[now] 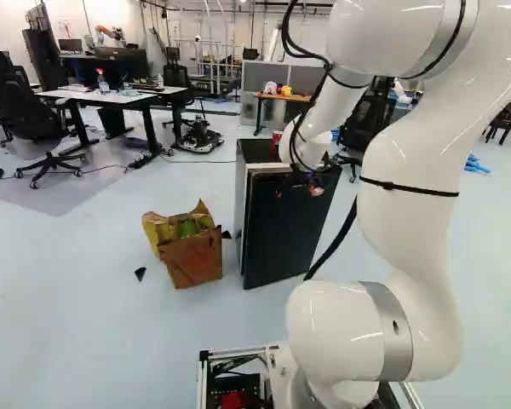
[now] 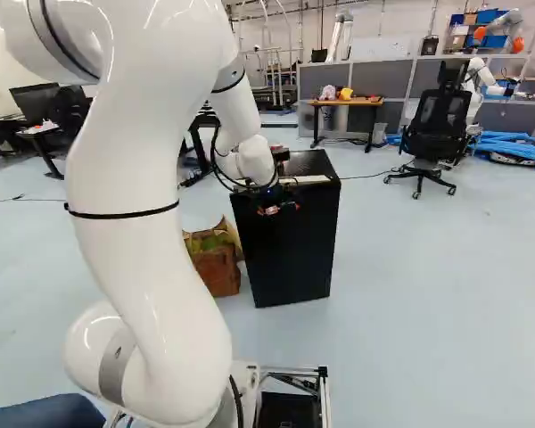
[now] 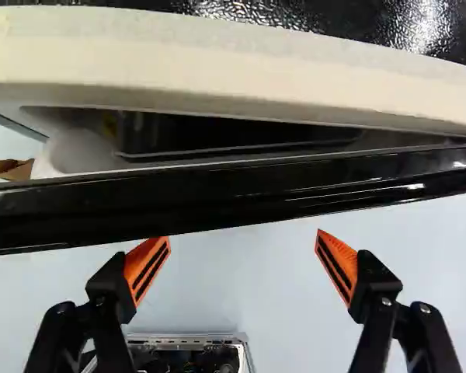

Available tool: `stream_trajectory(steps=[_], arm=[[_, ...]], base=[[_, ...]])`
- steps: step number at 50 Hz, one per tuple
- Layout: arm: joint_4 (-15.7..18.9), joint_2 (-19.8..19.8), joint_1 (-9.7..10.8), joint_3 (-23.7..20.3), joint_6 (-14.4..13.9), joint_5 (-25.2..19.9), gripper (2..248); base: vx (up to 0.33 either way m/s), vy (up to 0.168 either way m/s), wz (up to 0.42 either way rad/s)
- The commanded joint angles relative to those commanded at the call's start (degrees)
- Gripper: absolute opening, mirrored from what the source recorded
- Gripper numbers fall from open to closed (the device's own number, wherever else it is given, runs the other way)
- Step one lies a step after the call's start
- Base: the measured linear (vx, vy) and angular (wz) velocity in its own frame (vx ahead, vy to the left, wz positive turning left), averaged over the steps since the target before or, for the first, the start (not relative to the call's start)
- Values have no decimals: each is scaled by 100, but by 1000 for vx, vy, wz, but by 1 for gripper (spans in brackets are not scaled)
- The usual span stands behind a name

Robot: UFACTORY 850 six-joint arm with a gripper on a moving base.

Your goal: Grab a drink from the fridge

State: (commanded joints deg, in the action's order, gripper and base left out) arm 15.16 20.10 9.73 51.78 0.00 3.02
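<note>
Fridge: The black fridge [image 1: 281,230] stands on the floor [image 1: 77,324], right of centre in the left base view and near the middle of the right base view.
Fridge door: The door [image 3: 241,194] is slightly ajar. I read a narrow gap between its glossy black edge and the pale rim [image 3: 241,81] of the cabinet.
Drink: I cannot identify one through the gap; the interior is too dark (the angle down from the wrist is steep).
Claw: The claw [image 2: 278,209] is at the upper front of the fridge. In the wrist view, the claw [image 3: 243,235] is released, its two orange pads [image 3: 147,270] spread wide. The door edge crosses just ahead of the fingertips; I cannot confirm contact.
Arm: My white arm [image 1: 417,187] reaches forward over the floor, its far end at the fridge.
Paper bag: An open brown bag [image 1: 193,258] sits beside the fridge, left of it in the left base view.
Office chair: A black chair [image 2: 435,125] occupies the upper right of the right base view.
</note>
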Motion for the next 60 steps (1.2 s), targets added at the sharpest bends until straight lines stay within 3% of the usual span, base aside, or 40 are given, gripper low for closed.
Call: stream_trajectory(steps=[32,60], arm=[[-547,96,-21,124,0,-8,247],[-611,96,-21,124,0,-456,247]], base=[[0,0,0],[0,0,0]])
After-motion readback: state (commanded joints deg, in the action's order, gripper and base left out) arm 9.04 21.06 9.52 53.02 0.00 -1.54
